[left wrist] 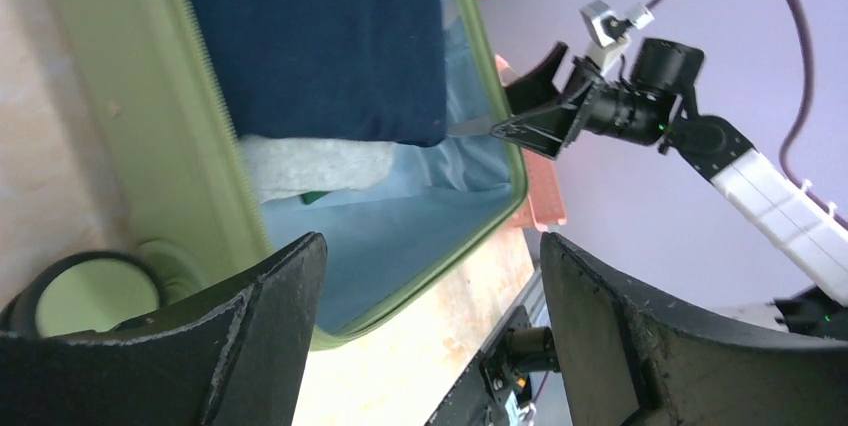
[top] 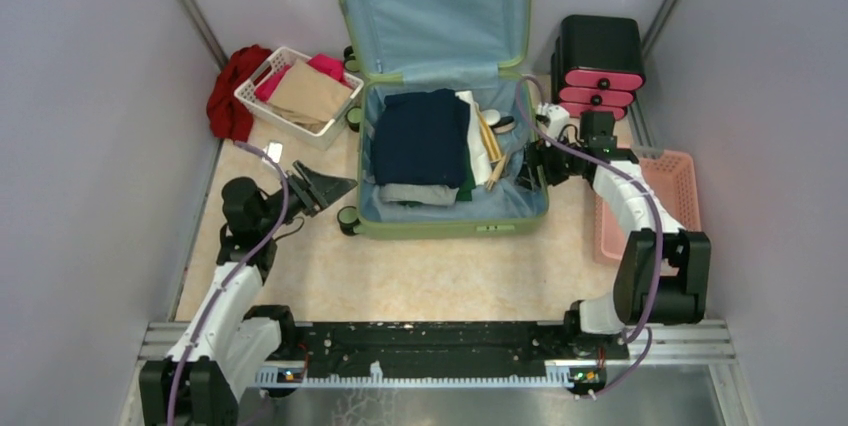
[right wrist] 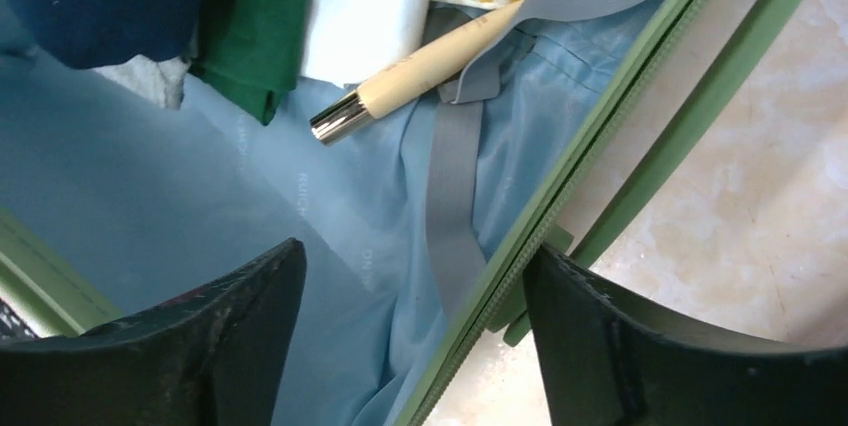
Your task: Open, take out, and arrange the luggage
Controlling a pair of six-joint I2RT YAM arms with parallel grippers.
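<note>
The light-green luggage (top: 450, 229) lies open mid-table, its lid with light blue lining upright at the back. Inside lie a folded navy garment (top: 420, 136), a grey garment (top: 418, 193), white and green cloths, and a beige wooden-handled item (top: 493, 151). My left gripper (top: 335, 186) is open and empty, just left of the luggage beside its front-left wheel (top: 347, 218). My right gripper (top: 525, 168) is open and empty over the right rim. The right wrist view shows the handle (right wrist: 430, 71), a grey strap (right wrist: 455, 176) and the green rim (right wrist: 600, 146) above my open gripper (right wrist: 415, 336). The left wrist view shows the luggage's rim (left wrist: 190, 116) and the navy garment (left wrist: 320, 36).
A white basket (top: 262, 98) with tan and pink clothes stands back left, with a red cloth (top: 232, 86) beside it. A black-and-pink drawer box (top: 598, 66) stands back right. A pink plastic basket (top: 670, 196) lies under the right arm. Grey walls close in on both sides.
</note>
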